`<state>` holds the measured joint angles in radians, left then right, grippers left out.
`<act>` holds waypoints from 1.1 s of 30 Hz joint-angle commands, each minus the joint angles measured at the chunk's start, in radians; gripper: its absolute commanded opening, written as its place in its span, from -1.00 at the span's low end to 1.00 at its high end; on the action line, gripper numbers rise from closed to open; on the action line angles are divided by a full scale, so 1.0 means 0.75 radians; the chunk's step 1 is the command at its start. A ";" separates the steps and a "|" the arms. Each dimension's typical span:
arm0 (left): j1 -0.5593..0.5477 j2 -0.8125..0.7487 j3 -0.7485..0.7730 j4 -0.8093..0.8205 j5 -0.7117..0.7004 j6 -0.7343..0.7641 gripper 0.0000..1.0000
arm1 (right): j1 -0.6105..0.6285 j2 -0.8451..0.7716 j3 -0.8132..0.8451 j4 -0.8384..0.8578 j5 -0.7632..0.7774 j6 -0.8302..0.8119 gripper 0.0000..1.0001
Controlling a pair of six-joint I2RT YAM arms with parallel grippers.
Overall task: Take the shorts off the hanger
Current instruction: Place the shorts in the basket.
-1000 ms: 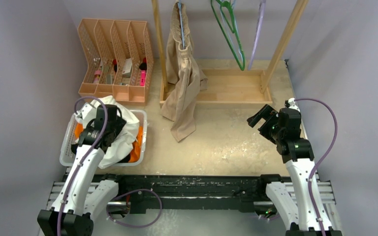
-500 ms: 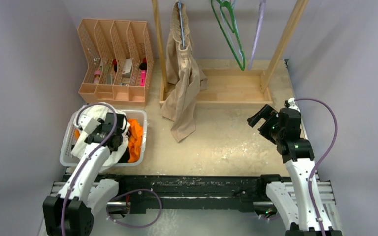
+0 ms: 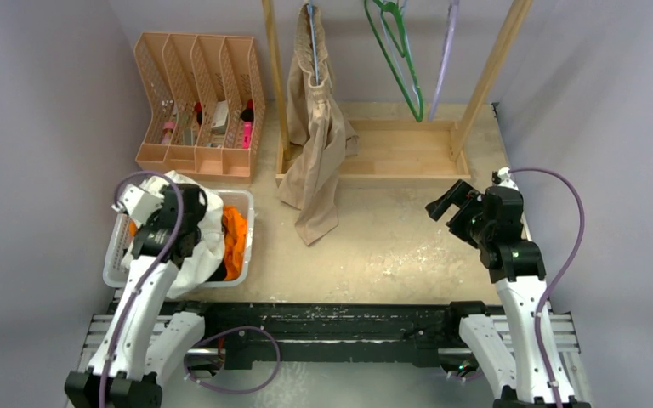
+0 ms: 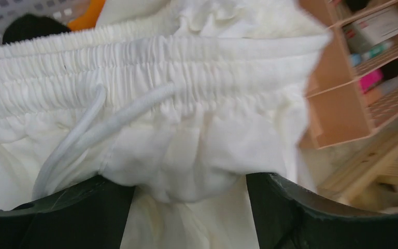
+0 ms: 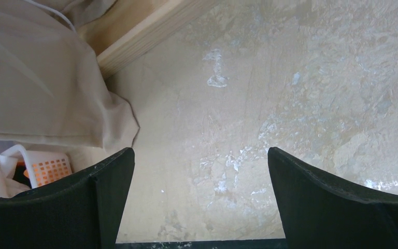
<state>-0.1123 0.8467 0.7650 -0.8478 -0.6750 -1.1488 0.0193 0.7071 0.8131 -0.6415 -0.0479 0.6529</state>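
Beige shorts (image 3: 315,161) hang from a blue hanger (image 3: 312,42) on the wooden rack, legs trailing onto the table. White shorts (image 3: 206,231) lie heaped in the white basket (image 3: 247,206) over orange shorts (image 3: 234,242) and black shorts (image 4: 28,28). My left gripper (image 3: 157,223) hovers over the basket. In the left wrist view its jaws (image 4: 190,181) stand wide apart, with the white shorts' (image 4: 186,104) waistband and drawstring bulging loosely between them. My right gripper (image 3: 444,201) is open over bare table (image 5: 201,155), right of the beige shorts (image 5: 36,88).
A peach desk organiser (image 3: 195,93) with small items stands behind the basket. The wooden rack (image 3: 391,153) also carries an empty green hanger (image 3: 400,51) and a purple one (image 3: 446,51). Grey walls close both sides.
My left gripper has shifted left and back over the basket and its jaws have widened; the white shorts now bulge up around it. The right arm has stayed still.
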 commanded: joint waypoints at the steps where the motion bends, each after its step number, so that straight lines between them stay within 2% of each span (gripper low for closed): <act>1: 0.009 -0.122 0.241 -0.101 -0.127 0.074 0.54 | -0.003 -0.059 0.108 0.004 -0.056 -0.053 0.99; 5: 0.009 -0.150 0.326 -0.127 -0.135 0.136 0.57 | -0.003 -0.104 0.112 0.085 -0.197 -0.111 0.98; 11: 0.009 -0.143 0.321 -0.168 -0.161 0.168 0.60 | -0.003 -0.112 0.076 0.185 -0.514 -0.148 0.94; 14: 0.009 -0.148 0.327 -0.156 -0.124 0.189 0.60 | -0.003 -0.112 0.082 0.204 -0.635 -0.188 0.85; 18: 0.009 -0.171 0.342 -0.033 0.040 0.285 0.60 | -0.001 -0.111 0.088 0.206 -0.797 -0.233 0.75; 23: 0.009 -0.115 0.345 0.116 0.382 0.349 0.61 | 0.030 -0.058 0.084 0.174 -0.893 -0.303 0.69; 25: 0.010 -0.062 0.352 0.138 0.496 0.355 0.63 | 0.100 -0.032 0.090 0.167 -0.860 -0.305 0.68; 28: 0.010 0.007 0.394 0.113 0.582 0.378 0.63 | 0.347 0.013 0.088 0.242 -0.695 -0.222 0.67; 31: 0.009 -0.004 0.440 0.074 0.521 0.405 0.63 | 0.668 0.140 0.126 0.303 -0.401 -0.106 0.62; 33: 0.009 -0.038 0.463 0.059 0.443 0.417 0.63 | 0.880 0.245 0.191 0.277 -0.132 -0.068 0.63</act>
<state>-0.1116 0.8711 1.0256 -0.8146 -0.3161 -0.8841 0.4255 0.7891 0.8684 -0.4904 -0.4557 0.5270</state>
